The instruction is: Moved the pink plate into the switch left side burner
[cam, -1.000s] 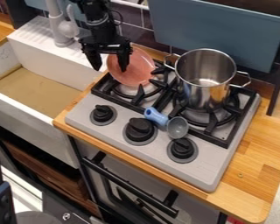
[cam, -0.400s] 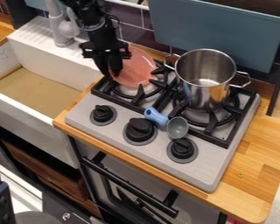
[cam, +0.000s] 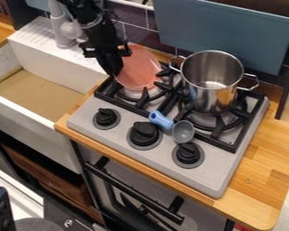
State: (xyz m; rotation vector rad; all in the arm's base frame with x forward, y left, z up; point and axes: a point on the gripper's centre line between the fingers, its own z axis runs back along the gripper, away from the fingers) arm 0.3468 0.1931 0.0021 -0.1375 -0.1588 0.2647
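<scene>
The black gripper hangs over the back left of the stove, shut on the left rim of the pink plate. Its fingers cover part of that rim. The plate leans at a tilt over the rear of the left side burner, whose black grate shows below and to the right of it.
A steel pot stands on the right burner, one handle close to the plate. A blue-handled grey ladle lies across the stove's middle near the knobs. The white sink is at left, a blue-grey panel behind.
The gripper's fingers, apart at first, have come together at the plate's left rim. The plate has shifted slightly right and its tilt has changed a little.
</scene>
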